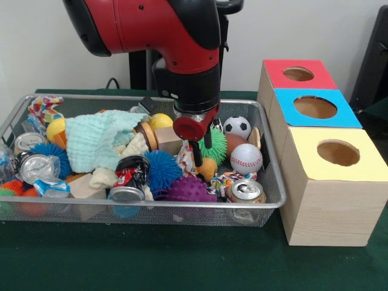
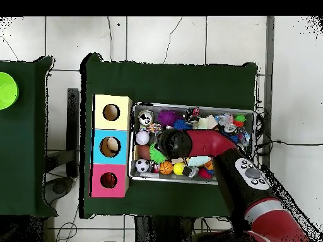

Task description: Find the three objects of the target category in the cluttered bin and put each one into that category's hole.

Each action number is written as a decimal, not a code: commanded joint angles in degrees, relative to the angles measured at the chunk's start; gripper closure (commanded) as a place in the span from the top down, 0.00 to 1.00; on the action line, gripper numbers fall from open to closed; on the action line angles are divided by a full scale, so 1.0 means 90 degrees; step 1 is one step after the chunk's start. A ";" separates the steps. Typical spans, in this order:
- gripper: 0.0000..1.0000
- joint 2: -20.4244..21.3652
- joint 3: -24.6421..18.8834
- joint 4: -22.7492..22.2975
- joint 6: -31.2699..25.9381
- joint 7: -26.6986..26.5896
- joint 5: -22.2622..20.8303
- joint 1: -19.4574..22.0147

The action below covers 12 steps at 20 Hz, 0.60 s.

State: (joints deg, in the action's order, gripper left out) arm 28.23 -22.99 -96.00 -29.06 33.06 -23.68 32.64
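Observation:
The silver wire mesh bin (image 1: 182,205) is full of clutter; it also shows in the overhead view (image 2: 189,106). My gripper (image 1: 202,154) hangs from the red and black arm and reaches down into the middle of the bin, right beside the green spiky ball (image 1: 218,147). A small orange thing (image 1: 207,168) lies just below it; I cannot tell whether it is a plush tiger. A yellow round thing (image 1: 160,120) sits behind the arm. The red-topped box's hole (image 1: 298,74) is at the back of the row of boxes, and it also shows in the overhead view (image 2: 108,180). In the overhead view the wrist (image 2: 173,144) hides the gripper.
The blue-topped box (image 1: 315,107) and the yellow-topped box (image 1: 338,153) stand beside the bin. In the bin are a mint cloth (image 1: 97,136), a baseball (image 1: 246,159), a soccer ball (image 1: 236,126), cans (image 1: 245,191), and blue (image 1: 162,168) and purple (image 1: 187,189) spiky balls.

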 commanded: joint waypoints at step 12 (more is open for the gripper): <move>1.00 -0.0514 0.0193 0.0550 0.0580 0.0764 -0.0466 -0.0102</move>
State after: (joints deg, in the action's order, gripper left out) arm 26.14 -22.81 -95.54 -26.92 33.06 -23.77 32.40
